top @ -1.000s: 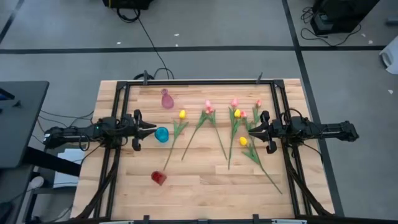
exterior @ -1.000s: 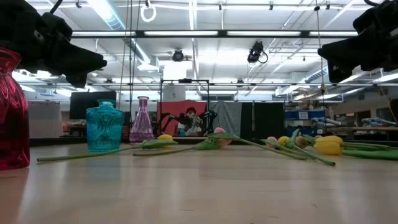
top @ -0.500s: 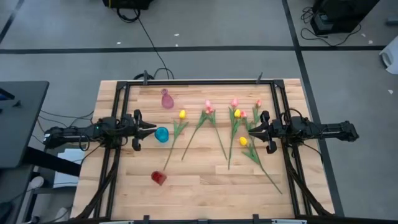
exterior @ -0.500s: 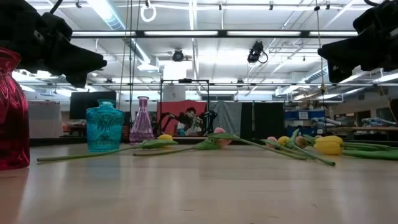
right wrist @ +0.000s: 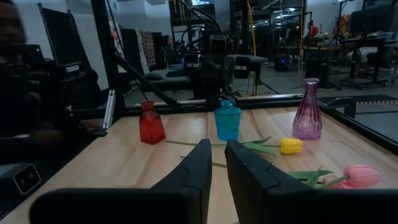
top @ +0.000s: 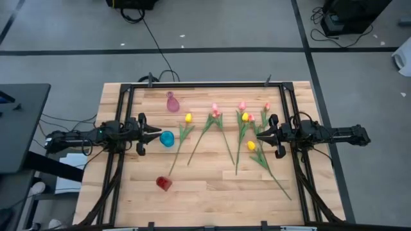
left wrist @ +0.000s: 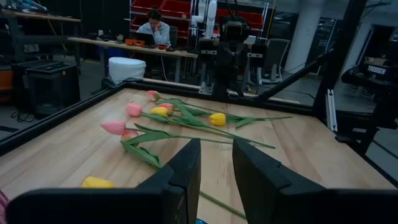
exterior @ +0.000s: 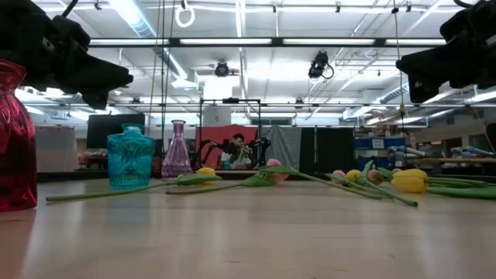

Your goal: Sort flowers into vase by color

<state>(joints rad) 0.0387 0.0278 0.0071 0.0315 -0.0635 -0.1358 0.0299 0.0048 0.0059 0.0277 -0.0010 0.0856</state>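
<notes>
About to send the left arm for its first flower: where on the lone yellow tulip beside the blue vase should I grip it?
Grip the yellow tulip mid-stem, just below its leaves, coming straight down with the left pincer. The stem lies flat, slanting from the head toward the red vase; that stretch is bare and apart from the blue vase. Close across the stem, probably not on the soft head.

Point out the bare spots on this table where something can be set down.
Free: the near strip of the table, between the red vase and the long stem's end. Also free: the far strip between the pink vase and the flowers. Crowded: the middle-right, where the stems cross. The blue vase stands by the left tool.
</notes>
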